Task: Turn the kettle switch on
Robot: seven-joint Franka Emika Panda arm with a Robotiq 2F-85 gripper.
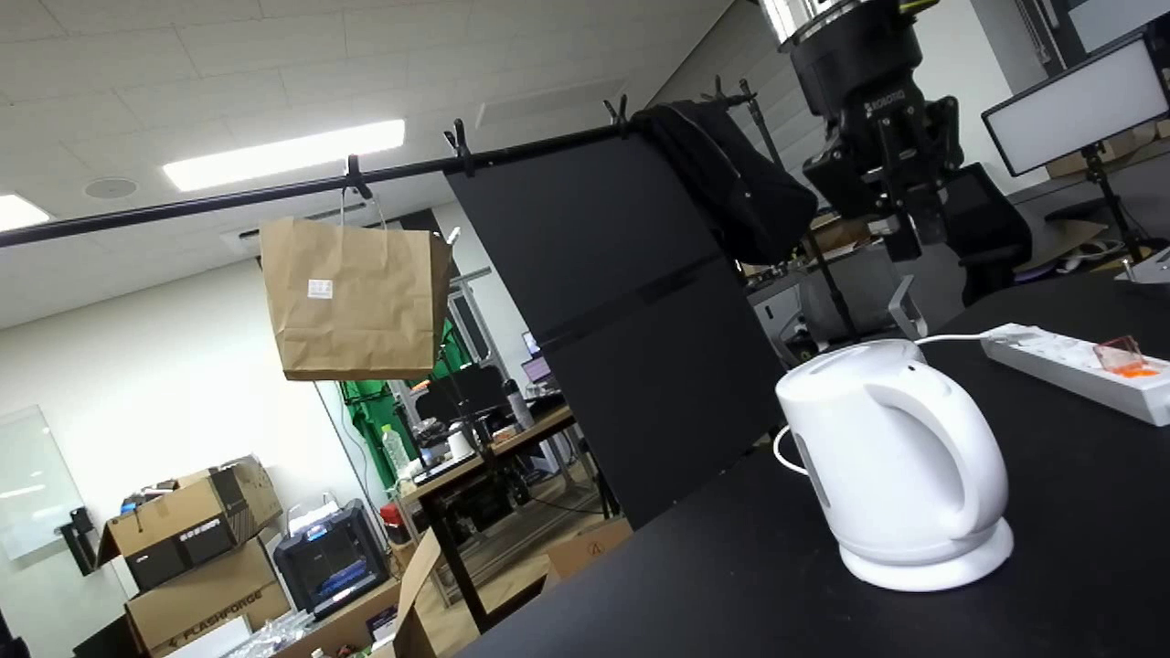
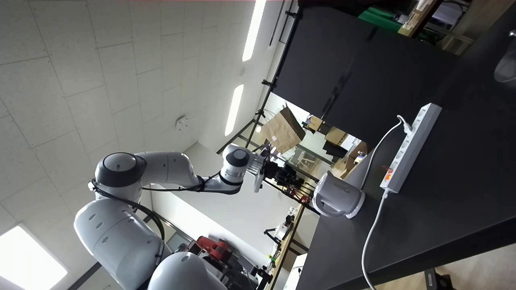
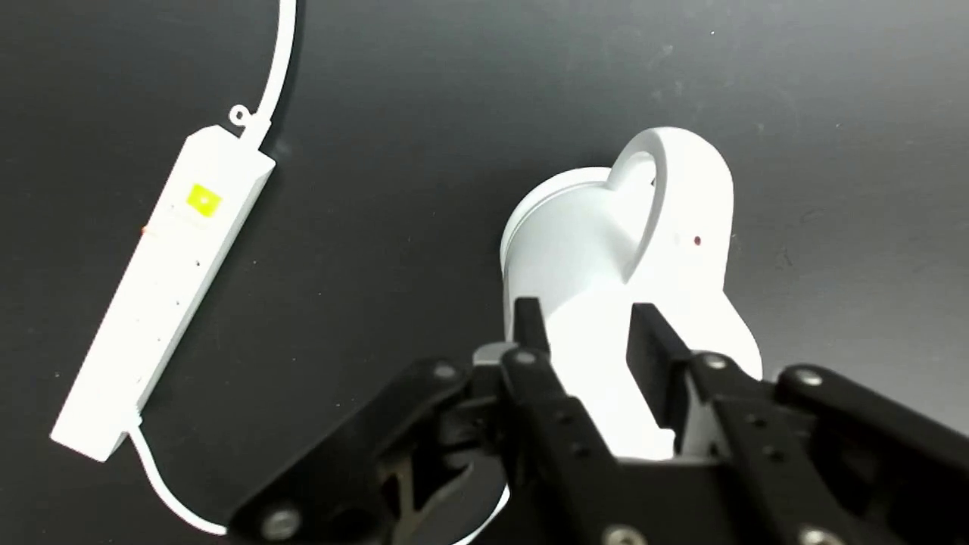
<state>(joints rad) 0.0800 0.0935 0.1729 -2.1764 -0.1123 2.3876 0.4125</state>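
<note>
The white kettle (image 1: 868, 466) stands upright on its round white base (image 1: 928, 571) on the black table; it also shows in an exterior view (image 2: 338, 193) and in the wrist view (image 3: 560, 242). Its looped handle points to the top right in the wrist view. A small dark red spot (image 3: 697, 241) shows on top of the handle; I cannot tell whether it is the switch or a light. My gripper (image 3: 585, 306) is open and empty, its fingers apart above the lid. In both exterior views the gripper (image 1: 900, 236) (image 2: 296, 186) hangs above the kettle, not touching it.
A white power strip (image 3: 163, 295) with a lit switch lies beside the kettle, also in both exterior views (image 1: 1079, 366) (image 2: 411, 149). A white cord (image 2: 375, 153) links it to the kettle's base. A black panel (image 1: 640, 320) hangs behind the black table (image 1: 713, 567).
</note>
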